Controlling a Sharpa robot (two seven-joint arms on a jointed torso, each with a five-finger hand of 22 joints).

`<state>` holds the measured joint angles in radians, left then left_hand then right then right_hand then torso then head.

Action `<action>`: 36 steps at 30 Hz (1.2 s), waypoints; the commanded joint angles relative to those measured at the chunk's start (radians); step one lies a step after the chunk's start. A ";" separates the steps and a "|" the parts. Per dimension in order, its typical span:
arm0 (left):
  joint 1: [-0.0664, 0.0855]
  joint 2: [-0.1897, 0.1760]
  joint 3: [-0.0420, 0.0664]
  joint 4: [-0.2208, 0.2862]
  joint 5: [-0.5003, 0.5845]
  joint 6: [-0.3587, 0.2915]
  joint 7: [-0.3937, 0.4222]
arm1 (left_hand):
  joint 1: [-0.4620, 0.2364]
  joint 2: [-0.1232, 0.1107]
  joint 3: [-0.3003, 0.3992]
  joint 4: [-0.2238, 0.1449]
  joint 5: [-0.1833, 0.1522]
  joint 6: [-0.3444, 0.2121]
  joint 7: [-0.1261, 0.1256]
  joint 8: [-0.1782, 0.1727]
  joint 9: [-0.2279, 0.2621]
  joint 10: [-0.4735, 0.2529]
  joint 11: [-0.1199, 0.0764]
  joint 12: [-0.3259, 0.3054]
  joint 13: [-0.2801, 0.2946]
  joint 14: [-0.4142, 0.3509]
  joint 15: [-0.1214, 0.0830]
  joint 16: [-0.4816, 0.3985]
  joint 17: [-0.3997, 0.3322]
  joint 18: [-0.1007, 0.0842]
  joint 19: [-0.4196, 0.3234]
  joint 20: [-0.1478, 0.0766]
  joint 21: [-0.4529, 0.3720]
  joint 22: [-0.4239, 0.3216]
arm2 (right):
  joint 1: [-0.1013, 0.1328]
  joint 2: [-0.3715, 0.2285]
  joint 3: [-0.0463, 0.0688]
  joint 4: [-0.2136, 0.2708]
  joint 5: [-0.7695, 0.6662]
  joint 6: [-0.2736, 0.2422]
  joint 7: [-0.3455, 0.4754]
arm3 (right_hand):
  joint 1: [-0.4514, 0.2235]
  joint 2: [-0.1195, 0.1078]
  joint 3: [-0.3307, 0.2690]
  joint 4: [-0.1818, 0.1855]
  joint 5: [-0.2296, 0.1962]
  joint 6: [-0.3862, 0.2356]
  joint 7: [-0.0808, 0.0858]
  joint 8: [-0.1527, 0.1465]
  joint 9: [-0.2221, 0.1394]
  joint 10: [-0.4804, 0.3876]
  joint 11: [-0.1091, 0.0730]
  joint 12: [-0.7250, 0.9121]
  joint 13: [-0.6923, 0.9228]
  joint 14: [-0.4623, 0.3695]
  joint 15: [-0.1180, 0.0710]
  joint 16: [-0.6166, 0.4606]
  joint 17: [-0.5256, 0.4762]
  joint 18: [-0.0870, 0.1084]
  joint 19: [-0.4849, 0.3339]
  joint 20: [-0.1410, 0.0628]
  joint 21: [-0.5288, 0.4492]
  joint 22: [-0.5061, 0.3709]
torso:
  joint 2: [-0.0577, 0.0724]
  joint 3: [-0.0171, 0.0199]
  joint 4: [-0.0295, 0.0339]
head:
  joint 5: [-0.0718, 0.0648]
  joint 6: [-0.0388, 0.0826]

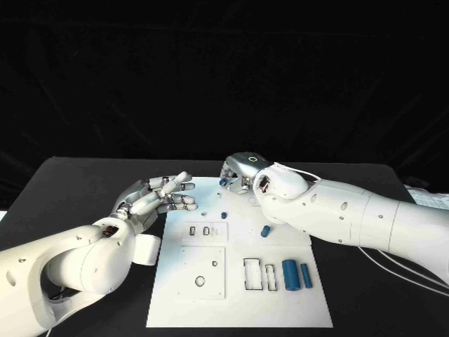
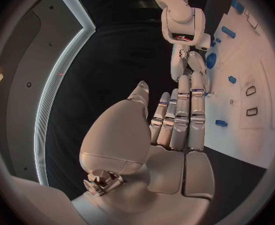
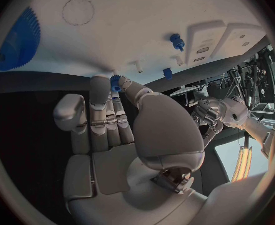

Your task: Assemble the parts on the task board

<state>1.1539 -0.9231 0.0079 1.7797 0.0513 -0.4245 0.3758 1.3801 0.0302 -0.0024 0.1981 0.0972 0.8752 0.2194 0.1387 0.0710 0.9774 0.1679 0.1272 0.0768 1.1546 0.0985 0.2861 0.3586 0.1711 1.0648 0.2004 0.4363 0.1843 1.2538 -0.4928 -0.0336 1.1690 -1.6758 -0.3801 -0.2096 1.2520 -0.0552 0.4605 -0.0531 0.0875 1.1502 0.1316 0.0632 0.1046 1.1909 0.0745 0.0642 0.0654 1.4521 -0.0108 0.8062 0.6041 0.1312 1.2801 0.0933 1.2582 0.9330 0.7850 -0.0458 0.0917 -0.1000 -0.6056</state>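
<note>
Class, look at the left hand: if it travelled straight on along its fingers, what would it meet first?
Probably the right hand, which sits just beyond the left hand and its fingertips over the task board; depth is uncertain.

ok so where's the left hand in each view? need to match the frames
Head view: left hand at centre-left, fingers over the task board's far-left corner.
Left wrist view: its own palm and fingers fill the middle, reaching toward the board.
Right wrist view: seen small, past the right hand's thumb, off the board's edge.
Shared landmark: the white task board.
</note>
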 commanded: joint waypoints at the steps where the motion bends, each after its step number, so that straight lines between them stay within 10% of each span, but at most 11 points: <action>1: 0.001 0.002 0.001 0.001 0.003 0.020 0.003 | 0.002 0.007 0.001 -0.004 0.005 -0.004 0.013 -0.004 -0.001 -0.001 0.003 -0.004 -0.001 -0.005 0.001 0.000 0.001 0.009 -0.005 -0.002 0.005 0.001 | 0.000 0.004 0.000 -0.004 0.001 0.033 -0.001 | -0.001 -0.011 -0.002 0.008 -0.007 -0.007 0.002 0.000 -0.003 -0.010 0.002 -0.004 -0.002 -0.009 0.000 -0.004 -0.002 -0.010 -0.009 -0.002 -0.006 -0.002 | 0.000 -0.0009 0.0008 | -0.001 -0.003; 7: 0.001 0.004 0.001 0.000 0.003 0.020 0.003 | 0.002 0.007 0.001 -0.004 0.005 -0.004 0.013 -0.004 -0.001 -0.001 0.003 -0.004 -0.001 -0.005 0.001 0.000 0.001 0.009 -0.005 -0.002 0.005 0.001 | 0.000 0.008 0.000 -0.008 0.001 0.044 -0.007 | -0.001 -0.015 -0.002 0.011 -0.014 -0.012 0.004 -0.001 -0.004 -0.015 0.004 -0.004 -0.001 -0.011 0.001 -0.009 -0.008 -0.009 -0.012 0.000 -0.009 -0.008 | 0.000 -0.0005 0.0004 | -0.002 -0.004; 15: 0.001 0.004 0.001 0.000 0.003 0.017 0.000 | 0.003 0.008 0.001 -0.005 0.005 -0.005 0.013 -0.004 -0.001 -0.002 0.003 -0.005 -0.001 -0.006 0.001 0.000 0.002 0.009 -0.005 -0.002 0.005 0.002 | 0.000 0.010 0.000 -0.012 0.011 -0.001 -0.010 | 0.002 -0.077 -0.055 0.031 -0.034 -0.159 0.053 -0.003 -0.036 -0.162 0.046 -0.003 -0.003 -0.049 0.033 -0.076 -0.071 0.024 -0.123 0.028 -0.128 -0.204 | 0.000 0.0000 0.0000 | -0.002 -0.005; 21: 0.001 0.001 0.001 0.001 0.005 0.014 -0.003 | 0.004 0.010 0.002 -0.006 0.005 -0.006 0.014 -0.005 -0.001 -0.004 0.003 -0.006 -0.001 -0.006 0.002 0.000 0.005 0.009 -0.006 -0.002 0.006 0.002 | 0.000 -0.007 0.000 0.007 0.049 -0.072 0.024 | 0.033 -0.072 -0.093 0.050 -0.028 -0.209 0.052 0.001 -0.035 -0.185 0.046 0.010 0.000 -0.043 0.035 -0.092 -0.086 0.028 -0.126 0.032 -0.148 -0.226 | 0.000 0.0003 -0.0054 | 0.005 -0.003; 31: 0.003 -0.006 0.001 0.001 0.010 0.021 -0.003 | 0.010 0.013 0.004 -0.012 0.005 -0.007 0.014 -0.006 -0.001 -0.005 0.004 -0.008 -0.002 -0.009 0.002 -0.001 0.010 0.009 -0.008 -0.001 0.006 0.002 | 0.011 -0.169 0.003 0.181 0.174 -0.149 0.054 | 0.053 -0.045 -0.059 0.073 0.041 -0.123 0.029 0.025 -0.017 0.020 0.005 0.107 0.029 -0.008 0.006 -0.069 -0.076 0.007 -0.051 0.010 -0.073 -0.104 | -0.005 0.0034 -0.0145 | 0.009 -0.001; 36: 0.003 -0.009 0.001 0.001 0.011 0.026 -0.001 | 0.014 0.014 0.005 -0.017 0.005 -0.007 0.014 -0.007 -0.001 -0.005 0.004 -0.009 -0.002 -0.012 0.002 -0.002 0.013 0.009 -0.009 -0.001 0.007 0.002 | 0.025 -0.274 0.005 0.270 0.311 -0.082 0.023 | 0.022 -0.082 -0.096 0.098 0.061 -0.122 0.003 0.023 -0.018 0.165 -0.032 0.247 0.131 0.055 -0.024 0.213 0.249 -0.027 0.042 -0.018 0.037 0.082 | -0.010 0.0054 -0.0232 | 0.007 0.005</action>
<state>1.1553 -0.9329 0.0078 1.7790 0.0568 -0.4231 0.3693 1.3881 0.0382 0.0016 0.1887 0.0972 0.8716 0.2230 0.1350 0.0711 0.9775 0.1678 0.1231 0.0760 1.1511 0.1021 0.2861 0.3712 0.1710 1.0648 0.2004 0.4363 0.1850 1.2777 -0.7624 -0.0288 1.4281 -1.4846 -0.4858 -0.1750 1.2763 -0.1302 0.3714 0.0448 0.1451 1.0264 0.1362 0.0849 0.0869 1.3406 0.0534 0.2989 0.1872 1.4675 -0.0282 0.9911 0.8203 0.1175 1.3130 0.0776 1.2846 0.9970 0.7790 -0.0421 0.0747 -0.0922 -0.6030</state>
